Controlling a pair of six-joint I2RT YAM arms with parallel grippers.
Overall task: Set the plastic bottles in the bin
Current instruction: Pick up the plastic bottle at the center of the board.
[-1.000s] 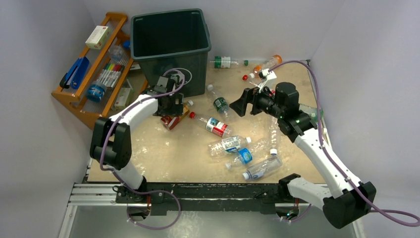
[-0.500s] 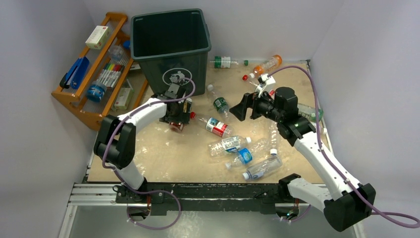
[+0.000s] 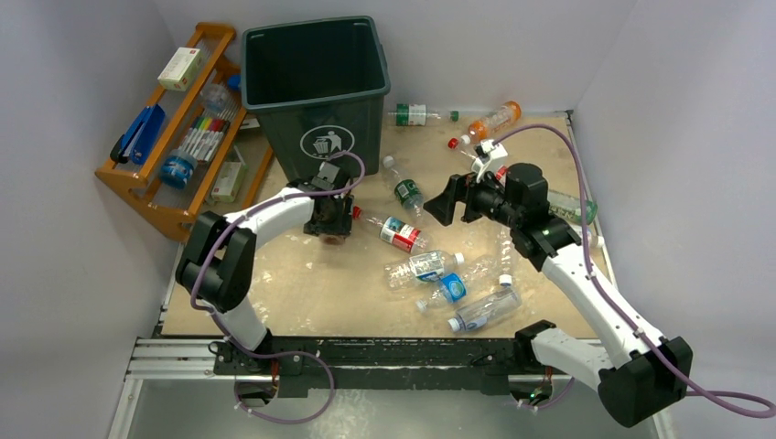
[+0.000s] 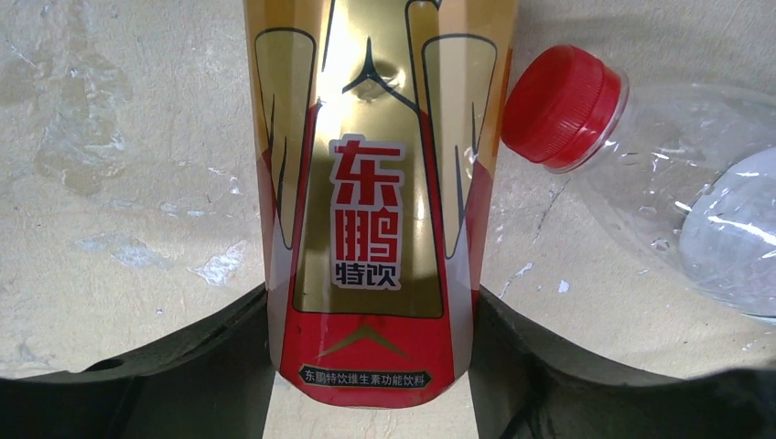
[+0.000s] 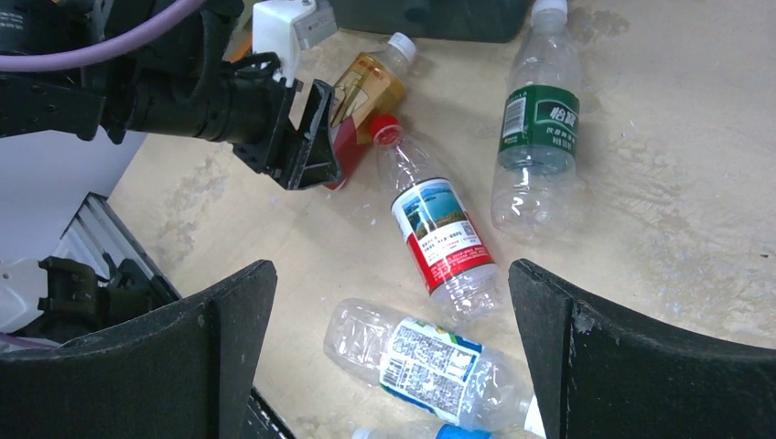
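The dark green bin (image 3: 316, 87) stands upright at the far side of the table (image 3: 302, 283), its white symbol facing the arms. Just in front of it, the left gripper (image 3: 331, 219) is down at the tabletop. Its fingers (image 4: 220, 357) press against both sides of a gold-and-red bottle (image 4: 371, 183), which lies on its side with its red base between them and its white-capped neck pointing toward the bin. The right gripper (image 5: 392, 274) hangs above mid-table with its jaws wide apart, holding nothing. Below it lies a clear bottle (image 5: 439, 233) with a red-and-white label, and its red cap (image 4: 563, 105) is just beside the gripped bottle.
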